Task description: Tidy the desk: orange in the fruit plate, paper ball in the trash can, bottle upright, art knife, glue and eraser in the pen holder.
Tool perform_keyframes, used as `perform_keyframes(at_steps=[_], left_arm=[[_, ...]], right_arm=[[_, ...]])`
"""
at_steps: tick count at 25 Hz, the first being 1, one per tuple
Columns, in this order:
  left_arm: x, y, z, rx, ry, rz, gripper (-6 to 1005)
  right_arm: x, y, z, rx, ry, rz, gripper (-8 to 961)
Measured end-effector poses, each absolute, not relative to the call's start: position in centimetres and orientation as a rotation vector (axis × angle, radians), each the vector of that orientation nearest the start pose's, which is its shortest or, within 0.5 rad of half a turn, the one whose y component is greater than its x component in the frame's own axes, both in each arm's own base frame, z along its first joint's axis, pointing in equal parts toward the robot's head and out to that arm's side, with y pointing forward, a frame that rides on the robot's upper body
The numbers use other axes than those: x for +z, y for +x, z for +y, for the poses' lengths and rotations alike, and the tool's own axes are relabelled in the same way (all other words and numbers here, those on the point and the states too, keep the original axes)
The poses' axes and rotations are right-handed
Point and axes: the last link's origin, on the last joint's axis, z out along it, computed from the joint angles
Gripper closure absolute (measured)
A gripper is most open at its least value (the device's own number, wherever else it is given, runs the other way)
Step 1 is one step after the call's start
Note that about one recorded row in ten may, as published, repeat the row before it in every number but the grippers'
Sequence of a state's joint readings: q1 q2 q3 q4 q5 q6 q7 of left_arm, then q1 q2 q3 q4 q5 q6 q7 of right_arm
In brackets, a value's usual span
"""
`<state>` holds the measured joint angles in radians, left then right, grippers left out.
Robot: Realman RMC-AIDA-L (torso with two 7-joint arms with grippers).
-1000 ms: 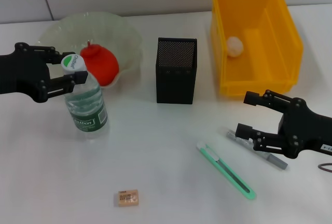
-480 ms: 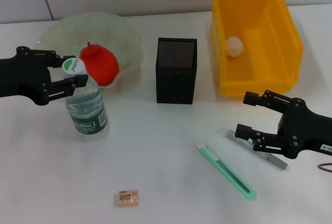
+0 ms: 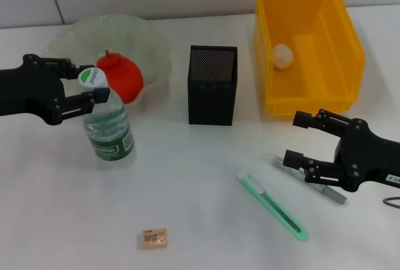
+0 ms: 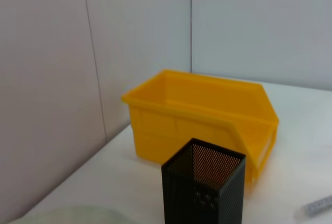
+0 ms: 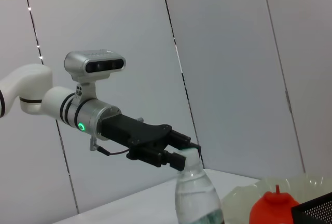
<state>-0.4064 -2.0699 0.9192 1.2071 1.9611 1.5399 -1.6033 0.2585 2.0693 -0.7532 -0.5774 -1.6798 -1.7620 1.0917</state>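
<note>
The bottle (image 3: 107, 122) stands nearly upright at the frame's left, just below the plate (image 3: 156, 48), its cap between the left gripper (image 3: 83, 81) fingers, which clamp it. At lower right, the right gripper (image 3: 299, 139) hangs open over the glue (image 3: 309, 180), beside the knife (image 3: 272, 205).

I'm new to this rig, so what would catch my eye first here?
The big yellow bin at the far right, a paper ball inside it. Then the red-orange fruit in the glass plate at the far left, where the left gripper holds an upright bottle by its neck.
</note>
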Motion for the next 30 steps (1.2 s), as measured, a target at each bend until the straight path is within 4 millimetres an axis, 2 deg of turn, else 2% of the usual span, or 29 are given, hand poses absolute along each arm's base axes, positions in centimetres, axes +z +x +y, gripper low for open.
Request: perform_keyframes(at_steps=[9, 10, 15, 16, 18, 21, 22, 24, 30], left_arm=[[6.4, -22.2, 34.0, -0.441, -2.682, -0.326, 458], [6.9, -21.9, 34.1, -0.449, -2.669, -0.310, 457], [8.8, -20.5, 33.1, -0.545, -2.638, -0.232, 256], [9.3, -19.8, 31.8, -0.660, -2.646, -0.160, 234], [9.4, -19.6, 31.1, -0.707, -2.657, -0.127, 190], [8.6, -19.9, 29.2, -0.836, -2.695, -0.061, 190], [8.6, -19.9, 29.2, -0.836, -2.695, -0.061, 191], [6.1, -21.7, 27.5, -0.968, -2.722, -0.046, 191], [2.8, -24.4, 25.6, -1.055, -2.731, -0.067, 190]], right_arm=[[1.3, 29.9, 24.5, 1.060, -2.531, 0.500, 131], [1.3, 29.9, 24.5, 1.060, -2.529, 0.501, 131], [1.5, 30.1, 24.5, 1.062, -2.516, 0.501, 131], [1.7, 30.1, 24.5, 1.063, -2.507, 0.502, 132], [1.8, 30.1, 24.5, 1.063, -2.501, 0.502, 132], [2.1, 30.2, 24.6, 1.075, -2.482, 0.498, 132], [2.1, 30.2, 24.6, 1.075, -2.482, 0.498, 132], [2.3, 30.2, 24.5, 1.083, -2.474, 0.493, 132], [2.8, 30.3, 24.6, 1.072, -2.477, 0.477, 133]])
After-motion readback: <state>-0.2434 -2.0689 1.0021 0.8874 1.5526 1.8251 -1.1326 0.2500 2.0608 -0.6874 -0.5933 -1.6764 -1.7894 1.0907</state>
